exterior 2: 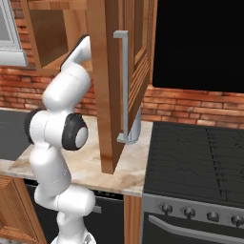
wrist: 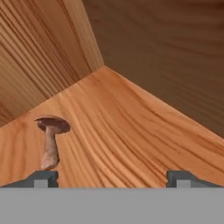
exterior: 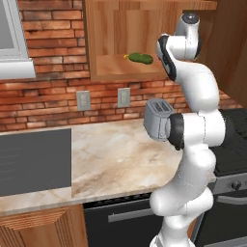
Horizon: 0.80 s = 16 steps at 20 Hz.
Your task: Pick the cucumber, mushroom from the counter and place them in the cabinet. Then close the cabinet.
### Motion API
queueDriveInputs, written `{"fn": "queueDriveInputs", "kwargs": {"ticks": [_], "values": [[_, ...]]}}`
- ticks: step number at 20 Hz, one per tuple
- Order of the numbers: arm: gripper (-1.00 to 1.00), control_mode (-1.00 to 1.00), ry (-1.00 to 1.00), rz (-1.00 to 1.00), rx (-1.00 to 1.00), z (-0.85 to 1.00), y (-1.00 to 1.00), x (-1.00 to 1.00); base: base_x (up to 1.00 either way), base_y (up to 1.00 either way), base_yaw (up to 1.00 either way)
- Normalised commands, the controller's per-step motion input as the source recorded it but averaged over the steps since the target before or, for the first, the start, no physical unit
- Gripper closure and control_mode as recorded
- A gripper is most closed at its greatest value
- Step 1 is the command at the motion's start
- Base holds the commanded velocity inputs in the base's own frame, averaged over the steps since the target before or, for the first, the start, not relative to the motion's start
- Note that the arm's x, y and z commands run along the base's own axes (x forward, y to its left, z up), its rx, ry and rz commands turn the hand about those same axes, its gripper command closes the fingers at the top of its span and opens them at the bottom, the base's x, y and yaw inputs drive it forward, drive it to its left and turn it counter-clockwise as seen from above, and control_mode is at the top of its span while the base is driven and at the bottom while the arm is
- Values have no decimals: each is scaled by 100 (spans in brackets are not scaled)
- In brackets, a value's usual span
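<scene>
In the hand view my gripper (wrist: 113,177) is open inside the cabinet, its fingertips (wrist: 43,177) wide apart just above the wooden shelf (wrist: 131,127). The brown-capped mushroom (wrist: 51,140) lies on the shelf just ahead of the left fingertip, free of both fingers. The dark green cucumber (exterior: 140,58) rests on the same shelf of the cabinet (exterior: 116,29), left of my arm. The arm reaches up from in front of the beige counter (exterior: 120,154) into the cabinet. The cabinet door (exterior 2: 107,86) stands open, its silver handle (exterior 2: 124,86) facing the right base view.
A grey toaster (exterior: 157,118) stands at the back of the counter by the arm. The black stove (exterior 2: 200,157) is to the right, with a dark panel (exterior 2: 200,43) above it. The open door juts out over the counter edge.
</scene>
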Motion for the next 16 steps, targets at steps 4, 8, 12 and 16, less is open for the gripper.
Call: {"fn": "queueDriveInputs", "kwargs": {"ticks": [4, 8, 12, 16], "values": [[-100, -100, -6, 0, -5, -1, -1, -100, 0, 0, 0], [-100, -100, -10, 0, -5, -3, 0, -100, 0, 0, 0], [-100, -100, -12, 0, -2, 0, 2, -100, 0, 0, 0], [-100, -100, -5, 0, 0, 9, 6, -100, 0, 0, 0]]}}
